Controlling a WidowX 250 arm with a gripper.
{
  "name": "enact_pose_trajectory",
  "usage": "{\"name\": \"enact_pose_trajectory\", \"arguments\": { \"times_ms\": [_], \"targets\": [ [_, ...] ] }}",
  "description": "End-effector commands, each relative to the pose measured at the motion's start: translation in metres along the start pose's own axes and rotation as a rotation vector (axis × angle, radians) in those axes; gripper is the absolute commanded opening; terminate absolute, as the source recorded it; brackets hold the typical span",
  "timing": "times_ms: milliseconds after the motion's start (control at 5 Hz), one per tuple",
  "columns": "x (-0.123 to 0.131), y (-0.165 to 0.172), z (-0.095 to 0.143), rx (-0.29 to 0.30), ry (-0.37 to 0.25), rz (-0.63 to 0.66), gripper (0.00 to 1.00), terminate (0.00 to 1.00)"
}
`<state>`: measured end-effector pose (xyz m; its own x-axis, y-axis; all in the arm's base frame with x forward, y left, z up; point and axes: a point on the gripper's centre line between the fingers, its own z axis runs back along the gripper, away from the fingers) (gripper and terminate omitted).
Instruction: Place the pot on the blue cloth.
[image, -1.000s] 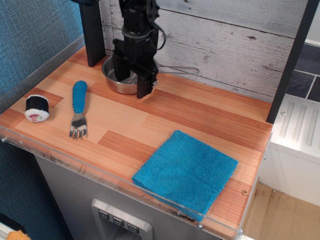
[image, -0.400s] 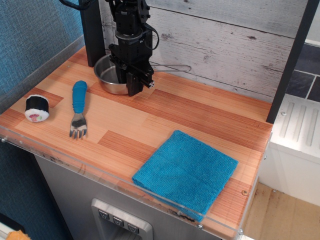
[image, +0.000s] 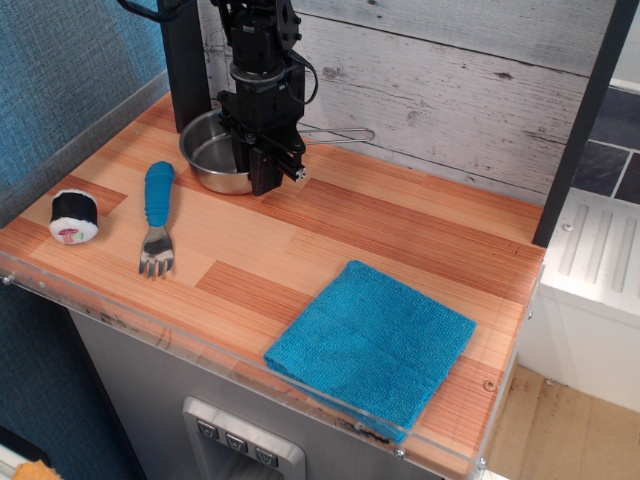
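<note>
**Observer:** Where do you have the pan right now?

**Operator:** I see the small shiny round steel pot (image: 212, 155) near the tabletop's (image: 330, 225) far left corner, close to the back wall. Its thin wire-loop handle (image: 340, 134) runs along the back edge, pointing toward the right edge. My black fingers (image: 264, 168) sit at the pot's right rim, one seemingly inside the bowl and one outside.

**Observer:** Are they clamped on it?

**Operator:** I judge they straddle the rim and pinch it, but the arm hides the contact, so I cannot tell for sure. I also can't tell whether the pot rests on the wood or is raised a little.

**Observer:** And the target?

**Operator:** The square teal-blue terry cloth (image: 372, 343) lies flat at the near right corner, well apart from the pot. The move I'm planning runs diagonally across the tabletop, toward the front edge and right. That path looks free: the blue-handled metal fork (image: 156, 215) and the small black-and-white sushi-roll toy (image: 73, 217) sit off toward the left edge.

**Observer:** Any worry?

**Operator:** A rim pinch may let the pot tilt, handle swinging.
</note>
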<state>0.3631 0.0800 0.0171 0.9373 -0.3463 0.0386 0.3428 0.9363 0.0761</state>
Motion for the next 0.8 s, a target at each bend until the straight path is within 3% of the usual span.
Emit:
{"name": "enact_pose_trajectory", "arguments": {
  "times_ms": [0, 600],
  "targets": [
    [0.015, 0.003, 0.057, 0.036, -0.114, 0.032, 0.00, 0.00],
    [0.011, -0.040, 0.104, 0.036, -0.198, -0.003, 0.00, 0.00]
  ]
}}
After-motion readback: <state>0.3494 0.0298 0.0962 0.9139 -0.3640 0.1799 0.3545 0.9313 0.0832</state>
